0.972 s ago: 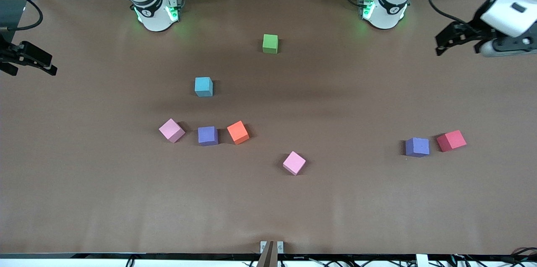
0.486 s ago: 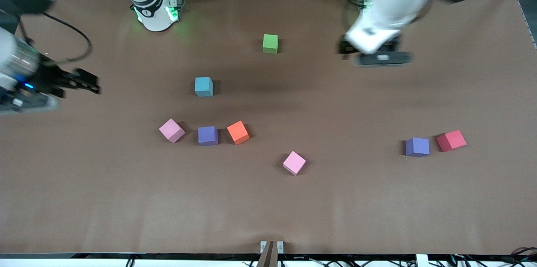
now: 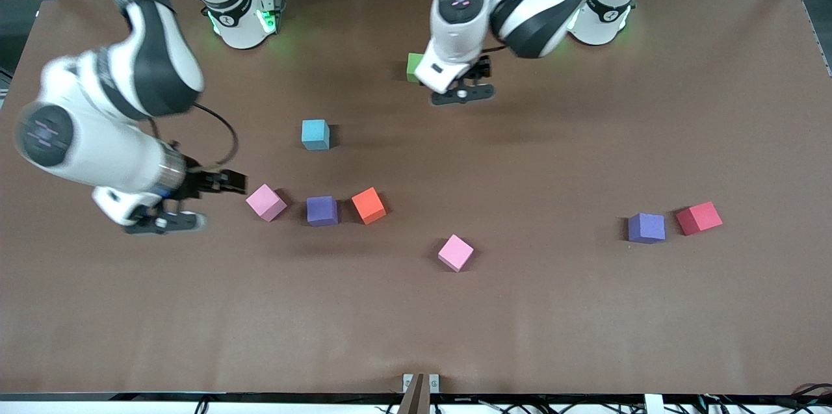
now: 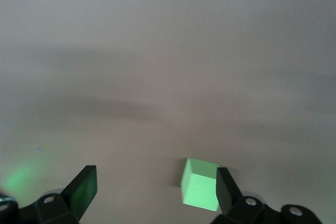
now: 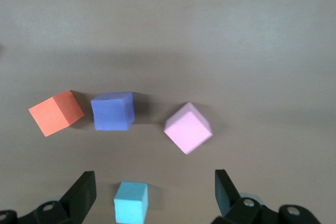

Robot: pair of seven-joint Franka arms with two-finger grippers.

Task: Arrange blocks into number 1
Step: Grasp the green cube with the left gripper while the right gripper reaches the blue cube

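Front view: eight blocks lay loose on the brown table (image 3: 585, 310), none stacked, none touching. The green block (image 3: 412, 67) sat closest to the robot bases, partly hidden under the left arm's wrist. The light blue block (image 3: 315, 134) was nearer the front camera than that. Nearer again, a rough row: a pink block (image 3: 266, 201), a purple block (image 3: 322, 210), an orange block (image 3: 368, 205), close together but apart. A second pink block (image 3: 455, 252) lay nearest the camera, off on its own. Toward the left arm's end, a second purple block (image 3: 646, 227) sat just beside the red block (image 3: 699, 218), a small gap between them. No containers seen, so nothing sat inside anything.

The left gripper (image 3: 463, 93) hung over the table just beside the green block, holding nothing. The right gripper (image 3: 195, 203) hung well above the table beside the row's pink block, toward the right arm's end, also empty.

Left wrist view: left gripper (image 4: 155, 195) fingers spread wide — the green block (image 4: 199, 183) sat on the table next to one finger, not clamped.

Right wrist view: right gripper (image 5: 155, 192) fingers spread wide, empty. The light blue block (image 5: 131, 202) showed between the fingers. The orange block (image 5: 55, 112), purple block (image 5: 112, 110) and pink block (image 5: 188, 128) showed in a row, the pink one turned at an angle.
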